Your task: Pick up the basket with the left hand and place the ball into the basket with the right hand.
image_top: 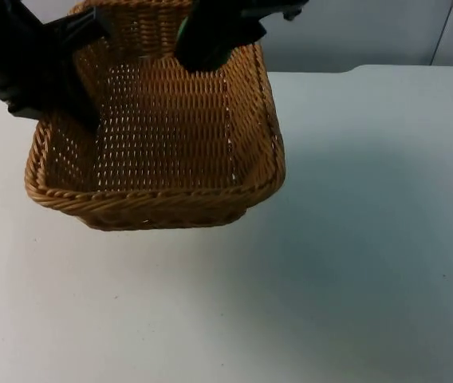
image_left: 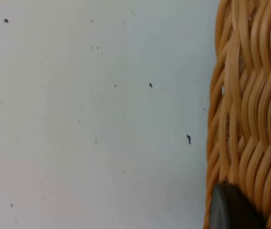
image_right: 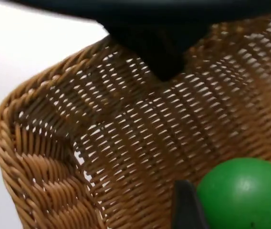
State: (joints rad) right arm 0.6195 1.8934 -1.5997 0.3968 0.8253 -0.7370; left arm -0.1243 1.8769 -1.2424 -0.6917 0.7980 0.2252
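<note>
The woven wicker basket (image_top: 163,136) hangs tilted above the white table, and its inside holds nothing. My left gripper (image_top: 83,108) is shut on the basket's left wall; in the left wrist view a black fingertip (image_left: 231,210) presses against the weave (image_left: 250,95). My right gripper (image_top: 204,49) hovers over the basket's far side, shut on the green ball (image_top: 182,32). In the right wrist view the ball (image_right: 245,193) sits beside a black fingertip (image_right: 185,207), just above the basket's inner wall (image_right: 140,143).
The white table (image_top: 354,263) stretches in front of and to the right of the basket. The grey partition wall (image_top: 370,32) stands behind it. The basket casts a faint shadow on the table below it.
</note>
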